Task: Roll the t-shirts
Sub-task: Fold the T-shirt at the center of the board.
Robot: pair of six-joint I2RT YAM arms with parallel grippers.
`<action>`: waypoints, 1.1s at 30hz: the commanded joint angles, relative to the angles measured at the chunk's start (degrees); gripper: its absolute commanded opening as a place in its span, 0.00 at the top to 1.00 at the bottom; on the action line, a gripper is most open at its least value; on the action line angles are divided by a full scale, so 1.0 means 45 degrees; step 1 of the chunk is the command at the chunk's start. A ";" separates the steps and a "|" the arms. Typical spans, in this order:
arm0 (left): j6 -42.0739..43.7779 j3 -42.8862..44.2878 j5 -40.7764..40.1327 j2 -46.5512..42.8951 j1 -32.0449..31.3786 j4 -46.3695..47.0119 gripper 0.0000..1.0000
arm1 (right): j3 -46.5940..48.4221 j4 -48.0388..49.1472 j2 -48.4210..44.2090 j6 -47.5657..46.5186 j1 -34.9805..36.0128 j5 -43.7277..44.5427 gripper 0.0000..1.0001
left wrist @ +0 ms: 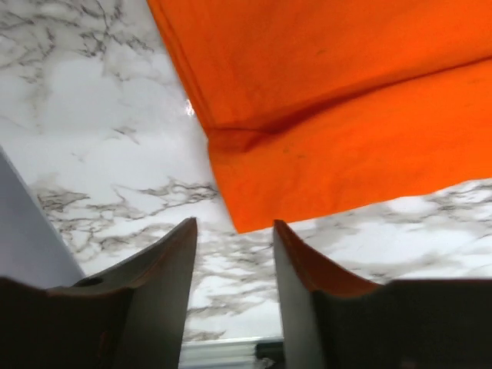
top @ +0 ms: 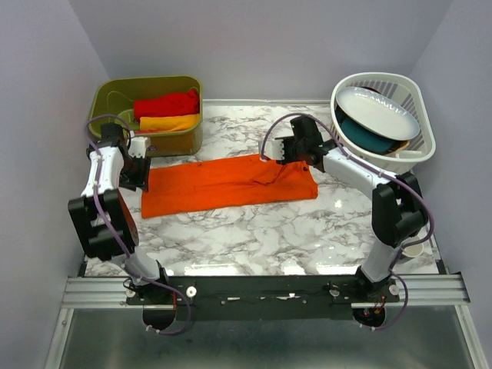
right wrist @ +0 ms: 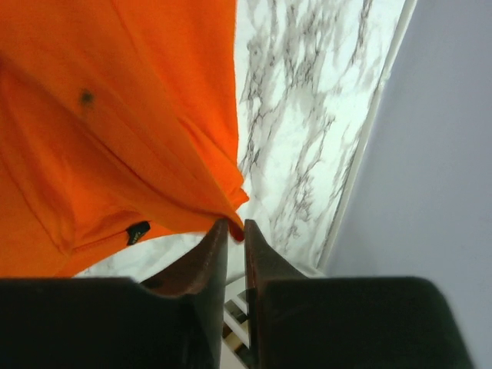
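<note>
Orange t-shirt (top: 231,184) flat across table (top: 254,231) (one end rumpled); red t-shirt (top: 165,104), yellow-orange t-shirt (top: 169,122) in bin (top: 108,96).

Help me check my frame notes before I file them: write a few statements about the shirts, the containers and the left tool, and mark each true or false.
1. The orange t-shirt lies folded into a long strip on the table. True.
2. The red t-shirt lies on the marble beside it. False: it is in the green bin, next to the yellow-orange t-shirt.
3. The white basket holds a white dish and a teal dish. True.
4. The left tool is clamped on the orange t-shirt. False: its jaws stand apart with nothing between them, and the shirt's corner lies just ahead.
</note>
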 commanded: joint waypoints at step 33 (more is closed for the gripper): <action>0.3382 -0.5114 0.2833 -0.3564 -0.0002 0.3351 0.83 | 0.1817 -0.9745 0.1663 0.4306 -0.2382 -0.3023 0.42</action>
